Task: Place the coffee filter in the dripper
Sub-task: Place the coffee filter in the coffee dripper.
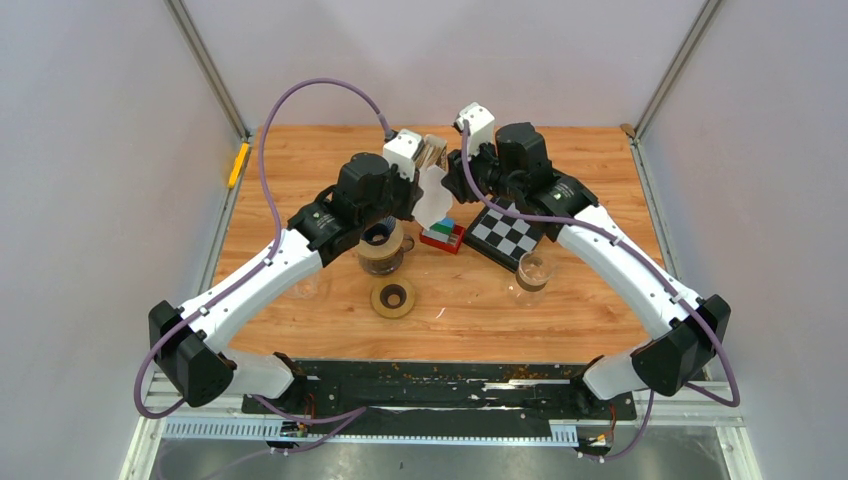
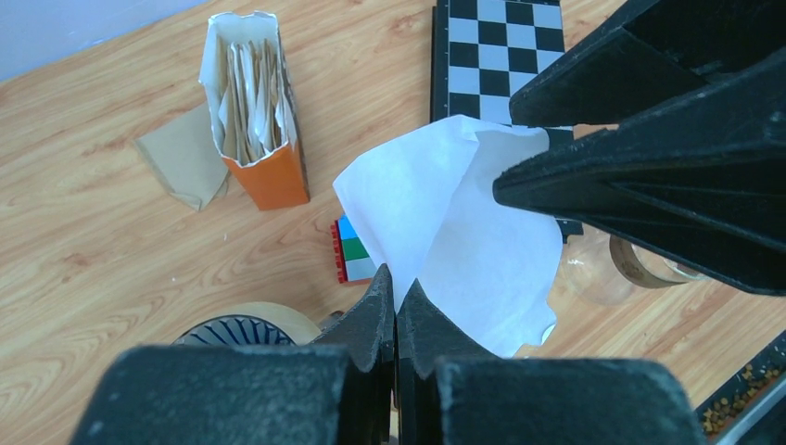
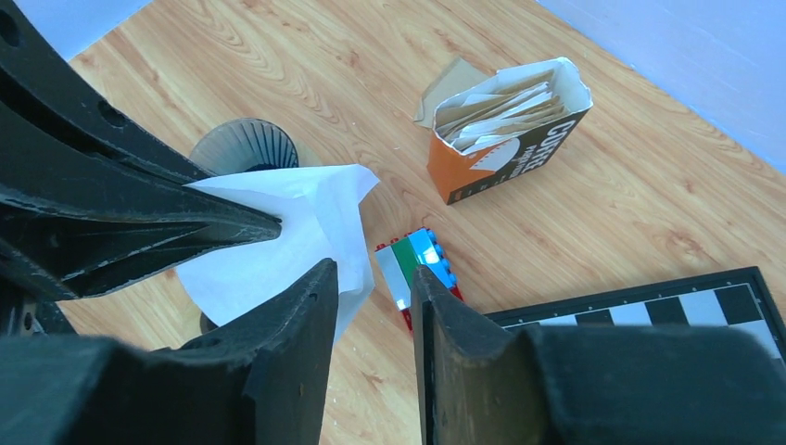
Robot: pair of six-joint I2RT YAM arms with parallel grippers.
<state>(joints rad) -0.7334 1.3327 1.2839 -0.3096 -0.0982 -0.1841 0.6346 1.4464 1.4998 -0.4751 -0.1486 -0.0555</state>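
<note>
A white paper coffee filter (image 2: pixel 445 213) hangs in the air, pinched at its lower corner by my left gripper (image 2: pixel 397 283), which is shut on it. From above the coffee filter (image 1: pixel 432 195) is held between the two wrists, just right of the dripper (image 1: pixel 381 238). The dripper (image 3: pixel 243 148) is a dark ribbed cone on a tan base, below and beside the filter (image 3: pixel 269 250). My right gripper (image 3: pixel 373 273) stands at the filter's free edge with a gap between its jaws. The paper lies against its left finger and is not pinched.
An orange box of filters (image 2: pixel 264 120) stands open at the back, with a loose brown filter (image 2: pixel 181 162) beside it. A coloured brick block (image 1: pixel 443 236), a checkerboard (image 1: pixel 510 235), a glass (image 1: pixel 533 272) and a brown ring (image 1: pixel 392 298) lie around the dripper.
</note>
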